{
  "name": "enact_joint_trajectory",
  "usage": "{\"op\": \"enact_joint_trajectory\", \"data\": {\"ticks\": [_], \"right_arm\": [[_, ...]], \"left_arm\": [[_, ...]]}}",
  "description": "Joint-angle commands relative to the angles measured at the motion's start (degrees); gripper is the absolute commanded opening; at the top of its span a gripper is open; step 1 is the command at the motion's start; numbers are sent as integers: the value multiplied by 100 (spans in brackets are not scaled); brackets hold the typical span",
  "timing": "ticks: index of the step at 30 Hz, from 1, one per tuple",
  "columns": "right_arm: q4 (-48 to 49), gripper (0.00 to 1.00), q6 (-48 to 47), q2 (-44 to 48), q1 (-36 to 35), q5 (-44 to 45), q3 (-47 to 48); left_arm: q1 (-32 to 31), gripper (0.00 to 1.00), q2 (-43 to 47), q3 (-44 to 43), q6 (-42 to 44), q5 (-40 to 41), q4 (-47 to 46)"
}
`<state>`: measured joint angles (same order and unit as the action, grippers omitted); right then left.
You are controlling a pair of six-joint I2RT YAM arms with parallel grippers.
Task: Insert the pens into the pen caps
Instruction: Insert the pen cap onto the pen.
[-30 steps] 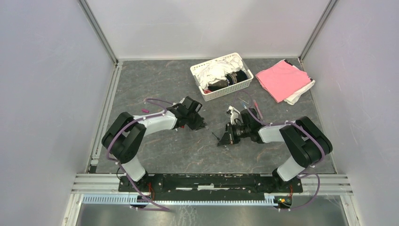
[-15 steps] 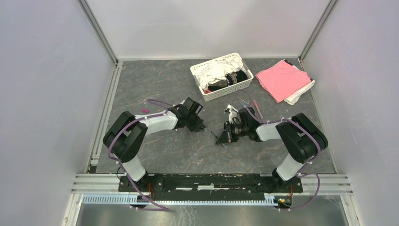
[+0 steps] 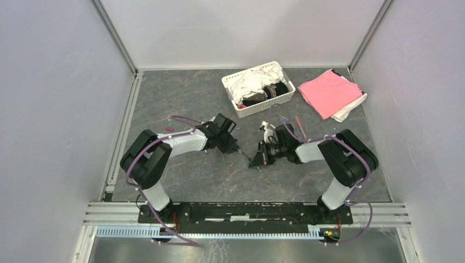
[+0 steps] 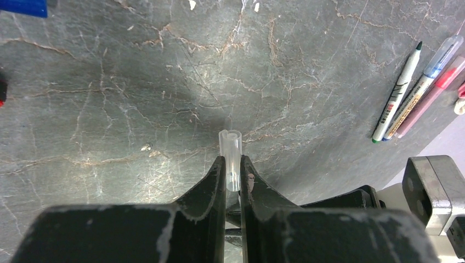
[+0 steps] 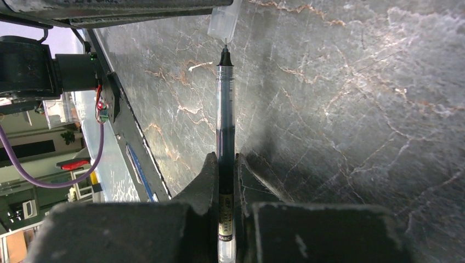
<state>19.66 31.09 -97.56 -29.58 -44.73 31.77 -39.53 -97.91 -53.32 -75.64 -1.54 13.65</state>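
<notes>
Your left fingers [image 4: 216, 181] are clenched on a clear pen cap [image 4: 231, 156], gripping its lower half so the open mouth stands free above them. Your right fingers [image 5: 205, 181] are clamped near the middle of a clear-barrelled pen [image 5: 225, 120]. About half of the barrel and the dark tip reach toward the cap, and the tip sits just short of its mouth, roughly in line. Both meet above the counter [image 3: 208, 181] on the near side of the white basket [image 3: 285, 97], a little toward the arms. Three spare pens [image 4: 408, 90] lie on the counter in front of the basket's right end. Both parts look light, stiff, smooth plastic. The cap is likely thin-walled and may slip or tilt under push, so keep hold low on it and leave the mouth clear. The long free barrel will probably wander at its tip, so a grip further forward would steady it. Push straight along the axis, because a skewed entry could pop the cap out.
</notes>
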Motion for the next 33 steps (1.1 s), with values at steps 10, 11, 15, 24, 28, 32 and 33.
{"op": "enact_joint_trajectory", "data": {"ticks": [10, 11, 15, 24, 28, 32, 33], "right_arm": [[261, 0, 134, 50, -84, -64, 68], [236, 0, 138, 13, -89, -62, 98], [173, 0, 145, -100, -100, -71, 159], [47, 0, 134, -184, -122, 15, 269], [-38, 0, 164, -199, -114, 109, 294], [-162, 0, 138, -185, -117, 173, 321], [-183, 0, 132, -169, -122, 190, 313]], "left_arm": [[-29, 2, -156, -204, -277, 85, 77], [-29, 2, -158, -205, -282, 77, 81], [-29, 2, -126, -183, -276, 87, 78], [-29, 2, -97, -152, -285, 50, 66], [-33, 2, -63, -112, -302, 49, 59], [-31, 2, -20, -44, -349, 53, 16], [-29, 2, -16, -34, -362, 50, 10]]}}
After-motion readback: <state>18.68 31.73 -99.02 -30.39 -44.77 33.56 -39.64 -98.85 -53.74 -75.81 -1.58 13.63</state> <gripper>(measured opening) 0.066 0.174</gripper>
